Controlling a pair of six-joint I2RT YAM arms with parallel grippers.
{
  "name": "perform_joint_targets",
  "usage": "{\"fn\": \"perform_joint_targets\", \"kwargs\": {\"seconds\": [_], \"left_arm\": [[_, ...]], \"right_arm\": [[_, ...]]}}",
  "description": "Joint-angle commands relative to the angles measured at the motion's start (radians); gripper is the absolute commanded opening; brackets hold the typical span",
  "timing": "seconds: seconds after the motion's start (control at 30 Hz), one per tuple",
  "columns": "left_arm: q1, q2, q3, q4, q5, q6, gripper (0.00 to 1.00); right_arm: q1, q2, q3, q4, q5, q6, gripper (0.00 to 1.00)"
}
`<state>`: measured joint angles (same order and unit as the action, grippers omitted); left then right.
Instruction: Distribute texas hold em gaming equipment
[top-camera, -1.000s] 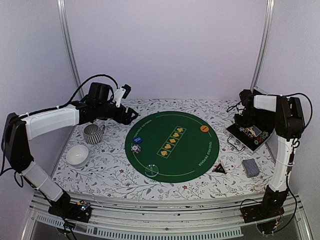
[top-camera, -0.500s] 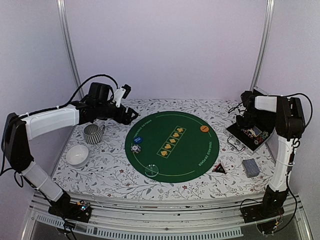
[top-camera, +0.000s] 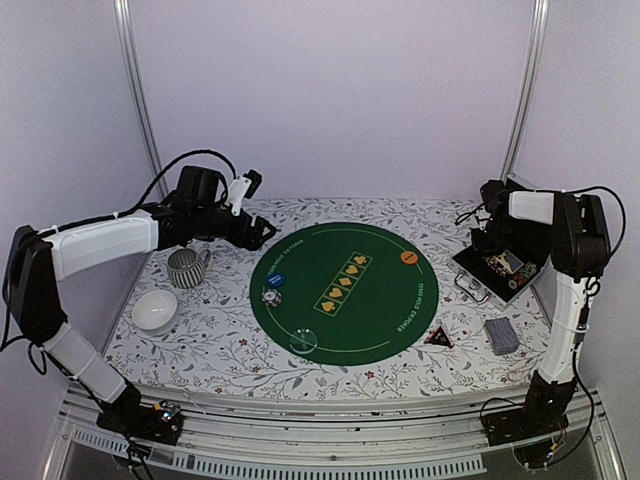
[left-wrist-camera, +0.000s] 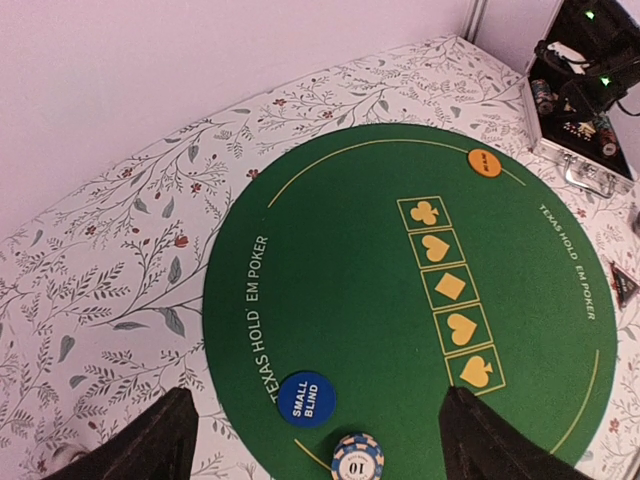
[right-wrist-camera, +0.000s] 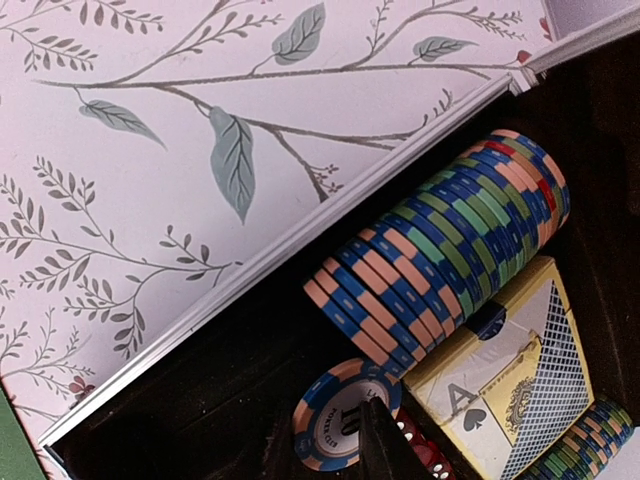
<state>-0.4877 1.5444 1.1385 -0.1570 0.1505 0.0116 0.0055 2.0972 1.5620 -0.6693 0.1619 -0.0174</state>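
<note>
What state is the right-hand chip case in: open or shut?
Open: the case shows its black interior, with a row of chips and a card box inside.

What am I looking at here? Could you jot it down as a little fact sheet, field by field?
Setting: round green poker mat on a floral table
On the mat: blue button, orange button, small pile of chips
Left gripper: open, hovering near the mat's far-left edge
Right gripper: over the chip case; grip unclear
Card deck: on the table, right of the mat
</note>
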Motion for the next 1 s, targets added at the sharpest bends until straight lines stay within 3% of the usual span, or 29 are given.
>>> {"fn": "perform_joint_targets", "kwargs": {"seconds": [0.0, 0.27, 0.8, 0.97], "left_arm": [[0.014, -0.031, -0.013, 0.013, 0.017, 0.007, 0.86], [0.014, -0.033, -0.011, 0.012, 0.022, 0.004, 0.86], [0.014, -0.036, -0.011, 0.013, 0.023, 0.004, 0.86], [0.014, -0.040, -0.011, 0.014, 0.023, 0.007, 0.86]], "right_arm": [[-0.012, -0.009, -0.013, -0.020, 0.070, 0.012, 0.20], [-0.012, -0.045, -0.007, -0.033, 0.103, 0.013, 0.05], [-0.008, -0.125, 0.079, -0.143, 0.123, -0.012, 0.02], [-0.007, -0.128, 0.083, -0.096, -0.010, -0.107, 0.02]]}}
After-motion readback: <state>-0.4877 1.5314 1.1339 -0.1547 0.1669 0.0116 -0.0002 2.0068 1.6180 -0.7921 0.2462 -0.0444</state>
